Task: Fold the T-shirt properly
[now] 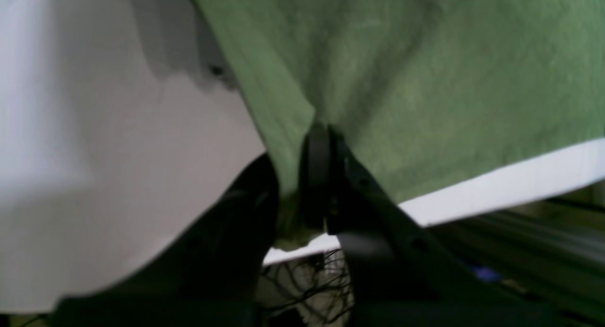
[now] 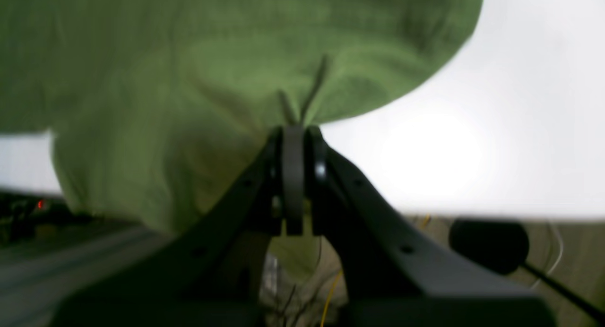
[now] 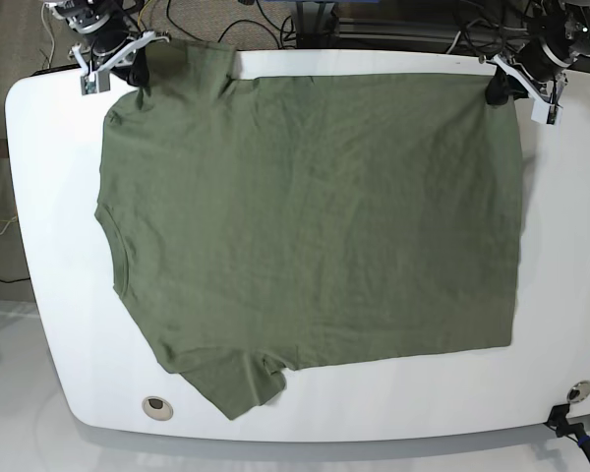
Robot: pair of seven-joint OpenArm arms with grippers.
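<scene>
While the T-shirt (image 3: pixel 310 236) lies spread flat over most of the white table (image 3: pixel 570 256), both your arms sit at the table's far edge, one at each far corner of the cloth.

Shirt layout, relative to the table: ribbed neck (image 3: pixel 111 258) toward the base view's left end, hem toward its right end, one sleeve at the near edge (image 3: pixel 231 385), the other at the far-left corner.

Left gripper (image 3: pixel 499 87): you have it at the shirt's far hem corner, on the base view's right. The arm reaches in from beyond the far edge, wrist angled down toward the cloth. In the left wrist view the jaws are pressed together (image 1: pixel 326 133) with green fabric pinched between them; the cloth puckers up into the pinch point and fans away from it. The table edge shows as a white band just below the fabric.

Right gripper (image 3: pixel 138 61): you have it at the far sleeve, on the base view's left. The arm also comes in from beyond the far edge. In the right wrist view the jaws are closed (image 2: pixel 295 131) on a gathered fold of the shirt, with creases radiating up from the grip and cloth draping down on the left of the fingers.

Both wrist views are blurred, so finer fabric detail at the pinch cannot be read.
</scene>
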